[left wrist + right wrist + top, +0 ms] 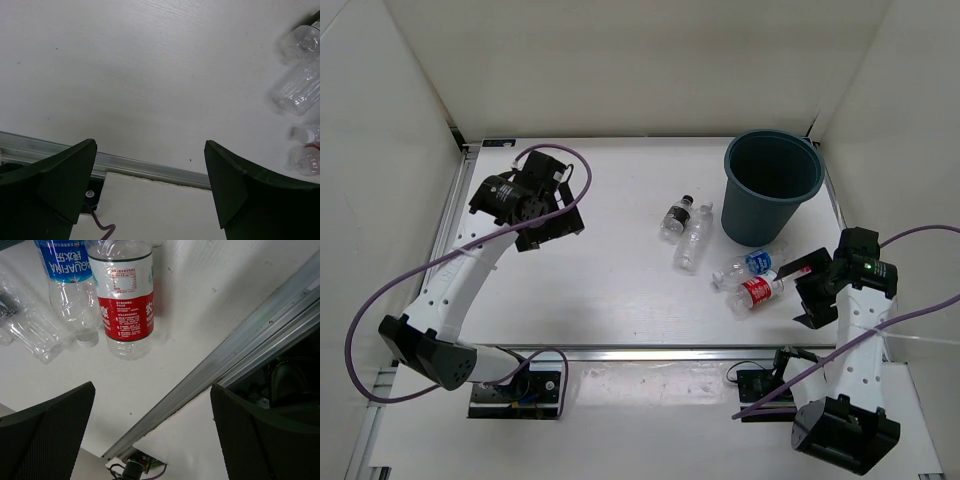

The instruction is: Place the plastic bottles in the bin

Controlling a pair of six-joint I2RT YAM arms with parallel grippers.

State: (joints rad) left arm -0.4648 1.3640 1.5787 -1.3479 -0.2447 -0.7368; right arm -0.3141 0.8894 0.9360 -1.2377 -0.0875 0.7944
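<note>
Beside the bin (772,185), the dark-labelled bottle (677,217) and plain bottle (693,240) are laid to its left, and the blue Aquafina bottle (748,265) and red-labelled bottle (756,293) in front. The left gripper (149,150) and right gripper (152,390) are held spread wide, with nothing grasped.

White desk (600,270), metal rail (650,350) along its near edge. Teal bin (760,225) stands upright on the desk, far right. Four clear bottles lie on their sides, all right of centre. Dark-label bottle (677,217) and plain clear bottle (692,240) are side by side just left of the bin, touching or nearly so. Blue-label bottle (750,264) and red-label bottle (756,292) are side by side in front of the bin, blue one closer to it, red one nearer the rail.
</note>
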